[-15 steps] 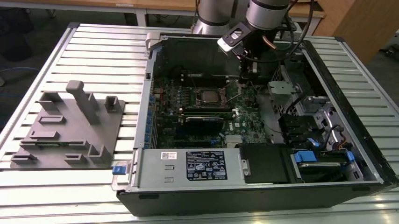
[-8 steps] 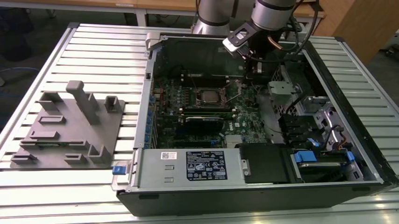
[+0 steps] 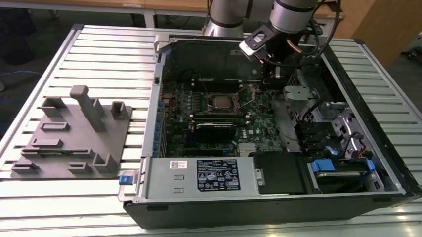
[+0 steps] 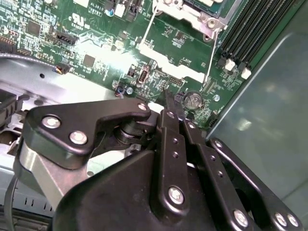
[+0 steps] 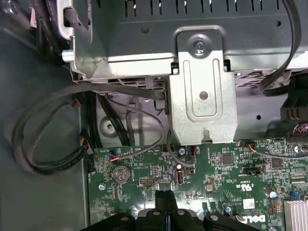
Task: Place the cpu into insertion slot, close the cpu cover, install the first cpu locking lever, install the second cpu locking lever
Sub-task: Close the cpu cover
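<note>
Silvery cpu (image 3: 222, 102) flat in insertion slot (image 3: 232, 108)

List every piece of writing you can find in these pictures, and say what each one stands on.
Only "DELL" can be quoted with confidence.
Black-and-white label on the grey metal box: print too small to read.
Small white sticker beside it: too small.
Green circuit board: white part codes, too small.
White board sticker: too small.
White maker's lettering on the board: "DELL".

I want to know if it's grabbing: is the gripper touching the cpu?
Apart. In the exterior view the gripper hangs off to the side of the cpu, with bare board between them.
</note>
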Controlling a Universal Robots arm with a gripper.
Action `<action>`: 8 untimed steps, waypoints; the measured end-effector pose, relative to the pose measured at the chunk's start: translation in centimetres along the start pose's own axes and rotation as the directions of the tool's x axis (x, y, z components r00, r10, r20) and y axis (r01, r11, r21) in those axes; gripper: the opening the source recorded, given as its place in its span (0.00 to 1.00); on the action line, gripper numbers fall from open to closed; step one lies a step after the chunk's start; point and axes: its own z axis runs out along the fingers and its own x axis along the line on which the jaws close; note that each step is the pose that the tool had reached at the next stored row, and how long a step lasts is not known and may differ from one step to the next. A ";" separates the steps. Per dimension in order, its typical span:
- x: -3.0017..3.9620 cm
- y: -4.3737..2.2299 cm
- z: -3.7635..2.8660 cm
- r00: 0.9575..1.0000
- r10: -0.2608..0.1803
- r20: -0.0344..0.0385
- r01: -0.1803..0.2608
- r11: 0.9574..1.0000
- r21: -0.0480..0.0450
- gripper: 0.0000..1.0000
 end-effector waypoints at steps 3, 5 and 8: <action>0.00 0.01 0.31 1.000 0.003 0.000 -0.003 1.000 0.000 0.10; 0.00 0.02 0.53 1.000 0.003 0.000 -0.003 1.000 0.000 0.10; 0.00 0.02 0.88 1.000 0.006 0.000 -0.006 1.000 -0.001 0.10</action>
